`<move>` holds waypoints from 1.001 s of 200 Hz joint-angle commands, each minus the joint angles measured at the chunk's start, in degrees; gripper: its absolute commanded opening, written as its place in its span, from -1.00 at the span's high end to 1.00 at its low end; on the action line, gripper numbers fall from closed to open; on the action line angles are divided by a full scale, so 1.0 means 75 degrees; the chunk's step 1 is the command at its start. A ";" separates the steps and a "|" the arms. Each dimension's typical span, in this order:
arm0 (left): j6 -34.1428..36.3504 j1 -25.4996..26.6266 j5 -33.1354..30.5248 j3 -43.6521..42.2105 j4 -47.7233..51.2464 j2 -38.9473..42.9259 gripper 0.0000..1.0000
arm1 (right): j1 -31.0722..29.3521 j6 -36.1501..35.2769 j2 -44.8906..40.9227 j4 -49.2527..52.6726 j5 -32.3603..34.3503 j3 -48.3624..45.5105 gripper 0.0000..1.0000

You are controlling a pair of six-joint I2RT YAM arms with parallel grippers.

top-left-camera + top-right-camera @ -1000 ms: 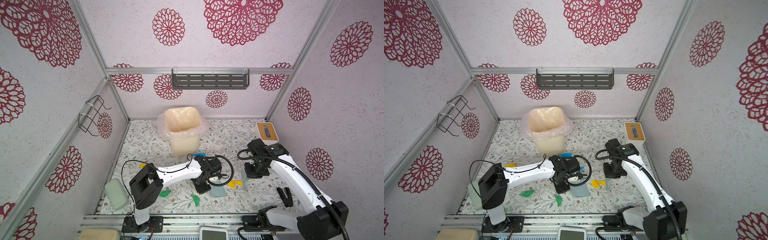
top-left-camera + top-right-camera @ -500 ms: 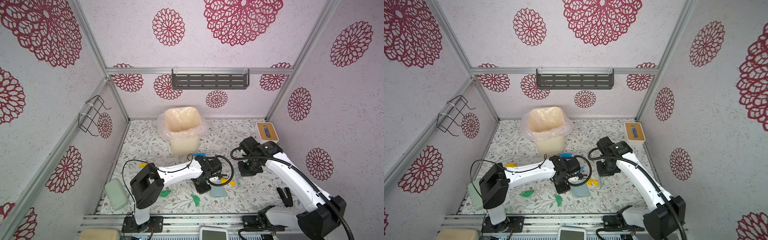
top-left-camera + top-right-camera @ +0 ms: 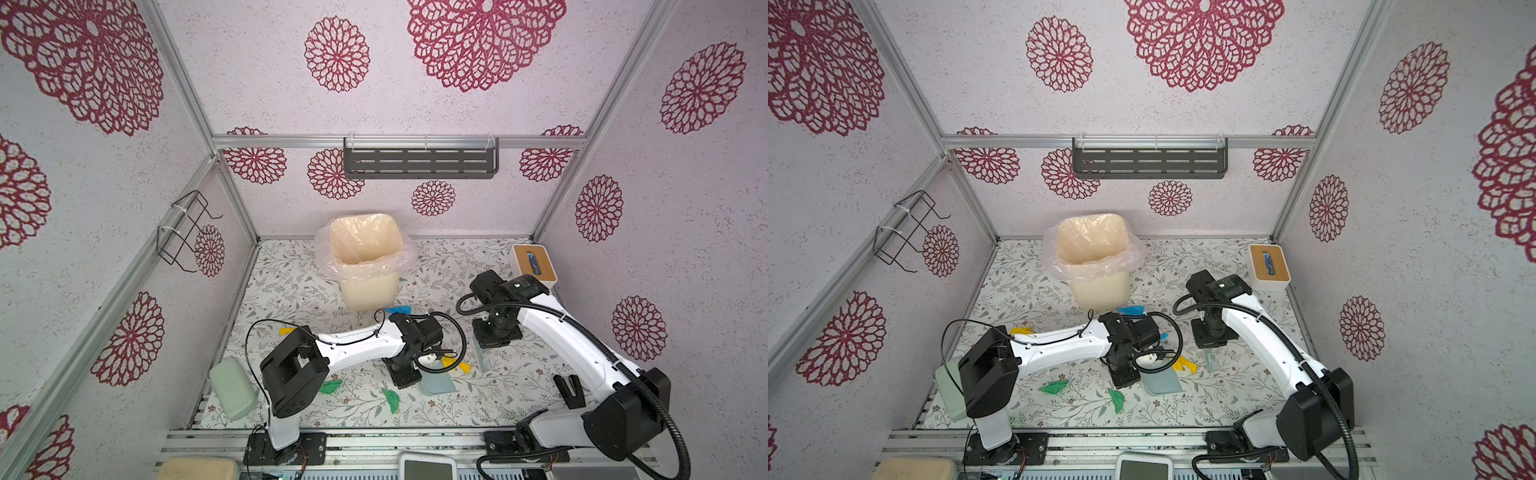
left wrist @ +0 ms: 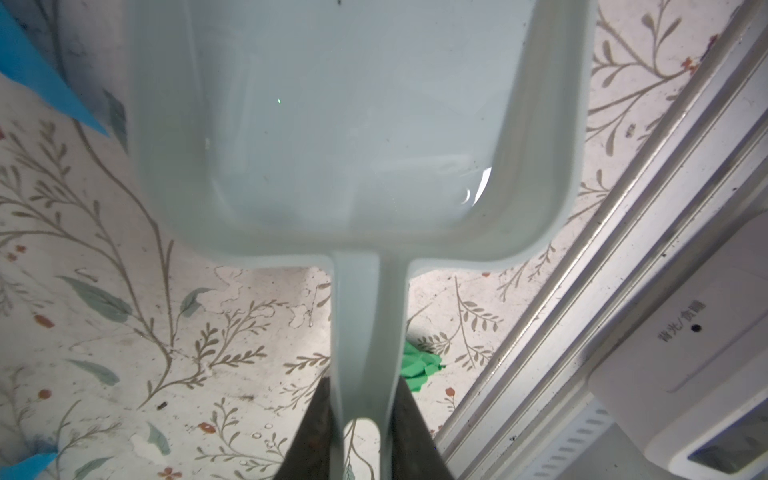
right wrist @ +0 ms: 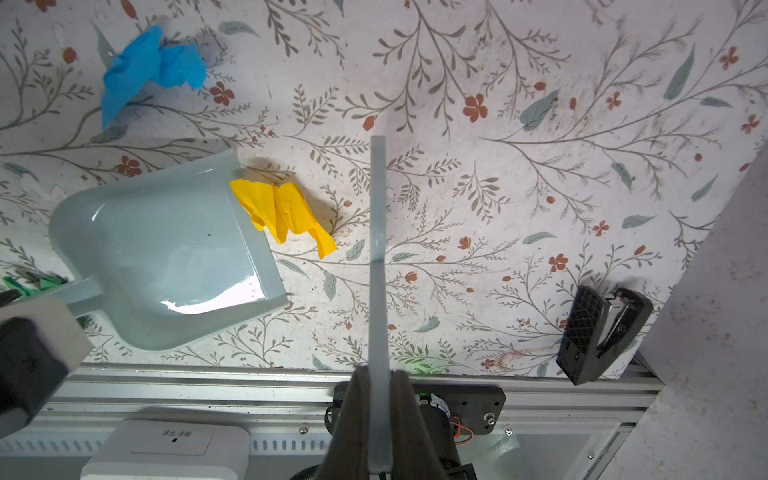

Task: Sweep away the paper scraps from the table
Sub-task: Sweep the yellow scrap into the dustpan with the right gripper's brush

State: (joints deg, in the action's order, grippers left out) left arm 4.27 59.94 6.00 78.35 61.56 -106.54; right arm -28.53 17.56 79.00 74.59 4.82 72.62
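Observation:
My left gripper (image 4: 363, 415) is shut on the handle of a pale blue dustpan (image 4: 332, 124), whose pan (image 3: 438, 382) lies flat on the leafy table (image 3: 291, 282). My right gripper (image 5: 378, 395) is shut on a thin pale scraper blade (image 5: 378, 249), held on edge just right of the pan. A yellow paper scrap (image 5: 282, 212) lies at the pan's open lip, between pan and blade. A blue scrap (image 3: 398, 310) sits by the bin. Two green scraps (image 3: 330, 386) (image 3: 391, 400) lie near the front, and another yellow one (image 3: 286, 331) at the left.
A lined cream bin (image 3: 365, 266) stands at the back middle. A wood-topped tissue box (image 3: 534, 266) is at the back right. A pale green block (image 3: 232, 388) rests at the front left edge, a black stapler (image 5: 598, 332) at the front right. The metal rail (image 5: 540, 386) borders the front.
The right arm has swung left with the blade toward the dustpan. The yellow scrap has shifted left to the pan's lip. The left arm and dustpan have stayed put.

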 commanded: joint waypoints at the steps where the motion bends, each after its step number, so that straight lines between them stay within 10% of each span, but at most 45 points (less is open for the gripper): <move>1: -0.0043 -0.0066 0.0124 -0.0064 -0.0157 0.0014 1.00 | -0.0260 -0.0048 0.0094 -0.0170 -0.0317 0.0054 1.00; 126: -0.0060 -0.0095 0.0119 -0.0157 -0.0297 0.0095 1.00 | -0.1416 0.0598 -0.0370 -0.1040 -0.2506 0.0097 1.00; 200: -0.0136 -0.0117 0.0045 -0.0283 -0.0476 0.0314 1.00 | -0.1067 0.0717 -0.0823 -0.0188 -0.1604 0.0252 1.00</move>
State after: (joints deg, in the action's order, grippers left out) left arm 4.05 59.31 6.17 76.97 59.35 -106.32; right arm -37.95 22.11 75.07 69.32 -10.31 72.62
